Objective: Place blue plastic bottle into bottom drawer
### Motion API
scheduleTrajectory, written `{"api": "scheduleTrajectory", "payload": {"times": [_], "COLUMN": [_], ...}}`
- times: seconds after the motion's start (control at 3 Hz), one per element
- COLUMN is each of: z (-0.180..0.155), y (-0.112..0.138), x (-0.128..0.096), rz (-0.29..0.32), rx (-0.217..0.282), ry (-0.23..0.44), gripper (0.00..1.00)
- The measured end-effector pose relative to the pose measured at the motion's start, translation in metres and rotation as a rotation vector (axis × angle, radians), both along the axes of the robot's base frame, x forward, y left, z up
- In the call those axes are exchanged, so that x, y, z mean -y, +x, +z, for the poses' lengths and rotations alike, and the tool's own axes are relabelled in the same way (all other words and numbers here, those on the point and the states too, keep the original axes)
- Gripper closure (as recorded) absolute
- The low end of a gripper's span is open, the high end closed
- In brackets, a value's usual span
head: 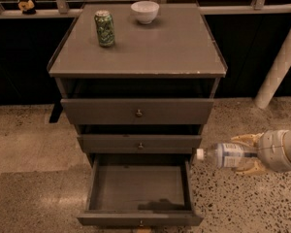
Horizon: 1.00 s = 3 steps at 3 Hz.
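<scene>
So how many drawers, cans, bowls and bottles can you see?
drawers: 3, top drawer, middle drawer, bottom drawer pulled open
can: 1, on the cabinet
bowl: 1, on the cabinet
bottle: 1, held in the gripper, right of the bottom drawer
total: 6

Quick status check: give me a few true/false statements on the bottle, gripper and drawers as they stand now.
1. The blue plastic bottle lies inside the bottom drawer. False: it is held in the air to the right of the cabinet, outside the drawer.
2. The bottom drawer is pulled open. True.
3. The gripper is shut on the blue plastic bottle. True.
4. The green can is in the bottom drawer. False: it stands on the cabinet top, near the white bowl.
</scene>
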State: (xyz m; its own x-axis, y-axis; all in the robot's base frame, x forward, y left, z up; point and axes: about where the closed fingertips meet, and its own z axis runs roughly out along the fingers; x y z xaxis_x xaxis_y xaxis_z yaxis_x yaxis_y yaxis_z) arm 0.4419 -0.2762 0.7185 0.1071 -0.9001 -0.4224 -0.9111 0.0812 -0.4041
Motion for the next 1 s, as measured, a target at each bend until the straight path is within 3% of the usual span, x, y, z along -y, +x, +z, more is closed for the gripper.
{"api": "scheduleTrajectory", "payload": {"times": [0.33,0.67,1.0], "z": [0.0,-0.031,-0.083], "y": [0.0,0.006,0.037], "x": [0.0,-0.007,-0.015], "rz": [0.0,0.03,0.003], "rx": [0.0,-0.032,-0.039], "ry": [0.0,0.015,0.046], "gripper": [1.0,1.0,1.0]}}
